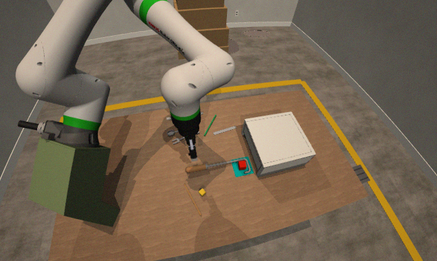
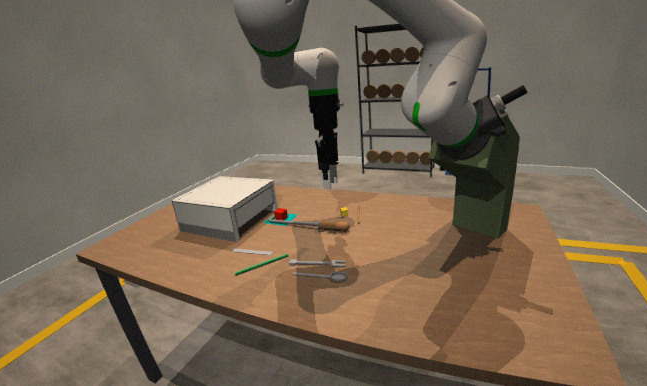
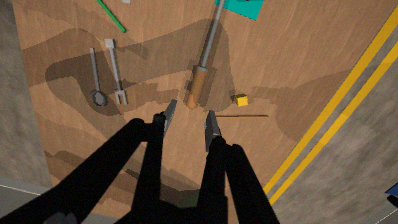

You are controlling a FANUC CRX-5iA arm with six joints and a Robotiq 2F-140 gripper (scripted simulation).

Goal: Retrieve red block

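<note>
The red block (image 1: 242,164) (image 2: 280,214) sits on the teal square (image 1: 238,173) (image 2: 289,217) (image 3: 245,7), just in front of the white cabinet (image 1: 278,138) (image 2: 222,200). A hook tool with a wooden handle (image 1: 196,168) (image 2: 334,225) (image 3: 197,87) lies flat on the table, its metal hook end curled round the block. My gripper (image 1: 193,156) (image 2: 328,182) (image 3: 191,112) hangs well above the handle's end. Its fingers stand partly apart with nothing between them.
A yellow cube (image 1: 202,192) (image 2: 344,212) (image 3: 242,100) and a thin stick (image 1: 192,199) (image 3: 242,116) lie near the handle. A fork (image 1: 177,139) (image 3: 115,70), a spoon (image 3: 96,80), a green rod (image 1: 210,125) (image 2: 261,264) and a grey ruler (image 1: 224,130) lie farther off. The arm's green pedestal (image 1: 71,179) stands at the table's end.
</note>
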